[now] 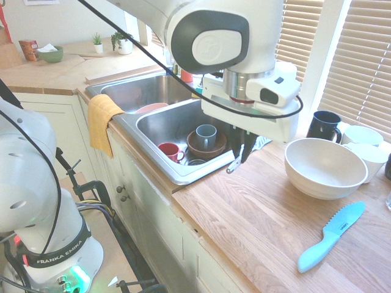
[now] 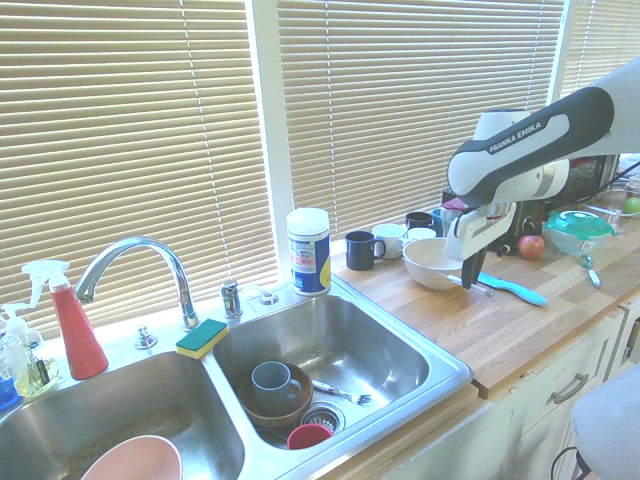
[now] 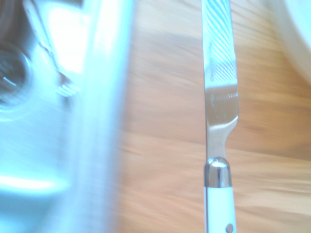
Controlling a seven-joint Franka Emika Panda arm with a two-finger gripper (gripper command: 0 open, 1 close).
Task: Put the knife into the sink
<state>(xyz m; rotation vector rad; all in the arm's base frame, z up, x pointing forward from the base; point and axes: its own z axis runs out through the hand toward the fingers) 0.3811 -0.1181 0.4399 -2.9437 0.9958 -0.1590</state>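
On the far left of the second outside view stands a red spray bottle (image 2: 72, 325). Next comes the curved tap (image 2: 140, 262), and a yellow and green sponge (image 2: 202, 338) lies on the sink's back edge. The steel sink (image 2: 400, 345) has a brown bowl (image 2: 275, 405) in it with a grey mug (image 2: 274, 381) inside, a red cup (image 2: 308, 436) and a fork (image 2: 340, 392). A white tub (image 2: 308, 251) stands behind the sink by the blinds. Further right, on the wooden counter (image 2: 520, 330), are dark and white mugs and a big pale bowl (image 2: 435, 262). The gripper (image 1: 242, 155) points down over the counter, just beside the sink's rim, and its fingers are pinching the knife (image 1: 234, 165), which hangs in the air with its blade about level with the handle. In the wrist view the knife (image 3: 219, 111) shows a pale handle and a shiny blade above the wood. Right of the bowl lies a light-blue plastic knife (image 2: 512, 289)
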